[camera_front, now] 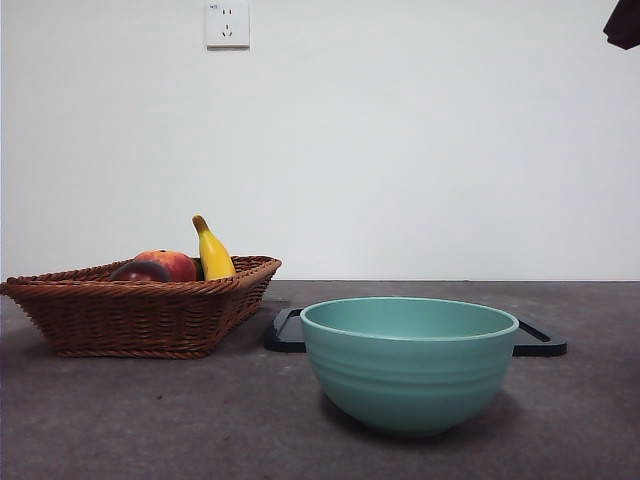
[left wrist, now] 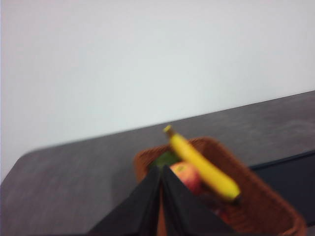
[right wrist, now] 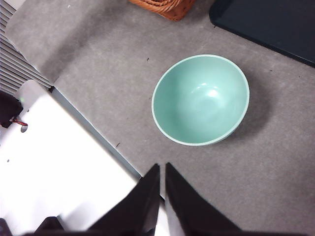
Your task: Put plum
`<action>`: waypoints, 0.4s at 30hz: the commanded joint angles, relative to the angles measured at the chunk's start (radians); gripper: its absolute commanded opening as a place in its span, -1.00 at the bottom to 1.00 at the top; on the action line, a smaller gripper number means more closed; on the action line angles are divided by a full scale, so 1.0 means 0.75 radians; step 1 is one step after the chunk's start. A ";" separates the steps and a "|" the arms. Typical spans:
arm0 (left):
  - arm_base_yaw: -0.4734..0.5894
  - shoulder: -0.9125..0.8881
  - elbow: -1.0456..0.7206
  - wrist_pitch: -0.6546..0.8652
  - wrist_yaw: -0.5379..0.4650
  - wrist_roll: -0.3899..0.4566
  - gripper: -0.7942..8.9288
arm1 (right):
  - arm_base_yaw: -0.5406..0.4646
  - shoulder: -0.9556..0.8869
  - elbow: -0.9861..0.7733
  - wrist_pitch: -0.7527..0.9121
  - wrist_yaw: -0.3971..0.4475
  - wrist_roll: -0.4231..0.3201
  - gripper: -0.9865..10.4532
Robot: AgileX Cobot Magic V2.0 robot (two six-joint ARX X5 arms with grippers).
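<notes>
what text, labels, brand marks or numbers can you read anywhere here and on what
None can be read.
White wall socket: a tiny mark at its top left corner, too small to read.
Woven brown wicker basket, teal ceramic bowl, black flat tray: no lettering shows.

front: low, level, near bowl (camera_front: pixel 409 362) | R wrist: high, looks down, same bowl | L wrist: above basket (left wrist: pixel 256 196)
</notes>
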 commanded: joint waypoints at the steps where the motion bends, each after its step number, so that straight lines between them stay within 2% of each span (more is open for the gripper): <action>1: 0.015 -0.071 -0.086 0.016 -0.076 -0.068 -0.82 | 0.013 0.005 0.023 0.014 0.001 -0.015 -0.81; 12: 0.050 -0.251 -0.332 0.006 -0.140 -0.110 -0.82 | 0.013 0.005 0.023 0.039 0.001 -0.015 -0.81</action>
